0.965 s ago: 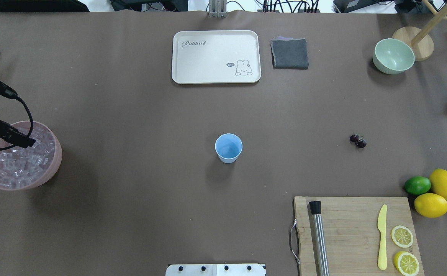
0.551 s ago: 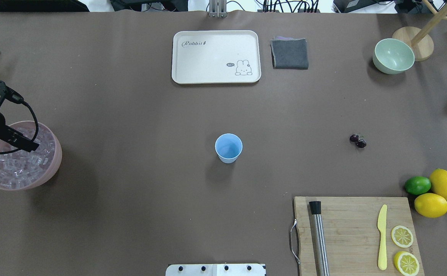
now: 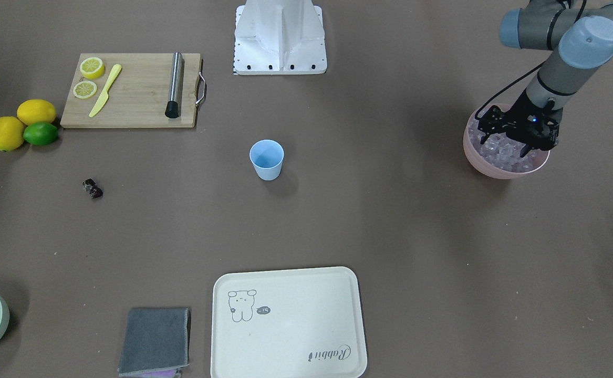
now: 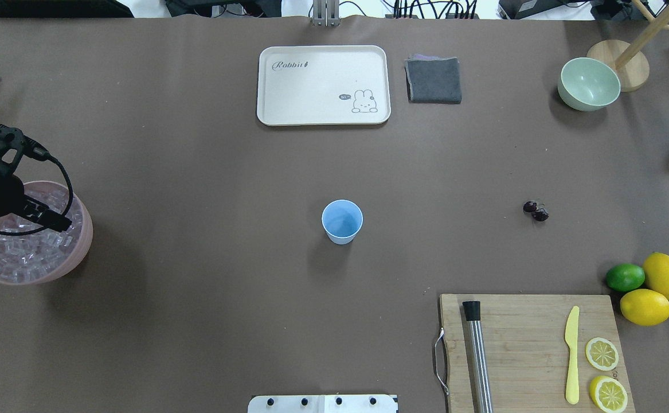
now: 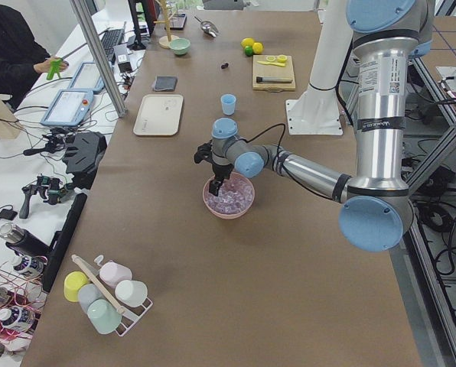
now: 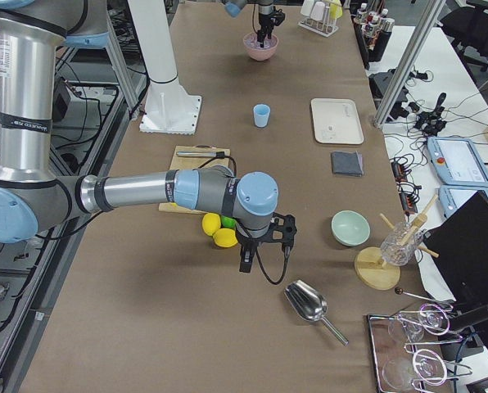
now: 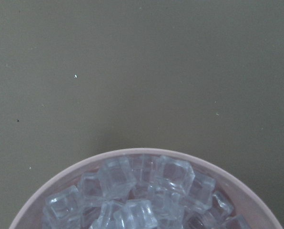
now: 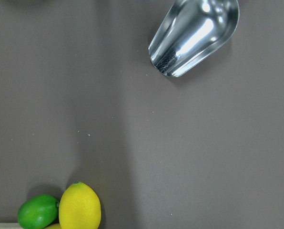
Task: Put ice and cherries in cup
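Ice (image 4: pixel 22 255) fills the pink bowl (image 4: pixel 80 252) at the tabletop's (image 4: pixel 196 172) left end. The left tool (image 4: pixel 62 221) hangs above it (grip indiscernible). Cup (image 4: pixel 342 221) stands mid-tabletop, and cherries (image 4: pixel 535 210) lie well right of it.

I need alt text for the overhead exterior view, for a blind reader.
The left gripper hangs over a pink bowl of ice at the view's left edge. The blue cup stands empty at the centre, the cherries to its right.

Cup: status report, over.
Left tool over ice, jaws unclear. Right tool near scoop, jaws unclear. Cup empty; cherries on table. Nothing blocking.
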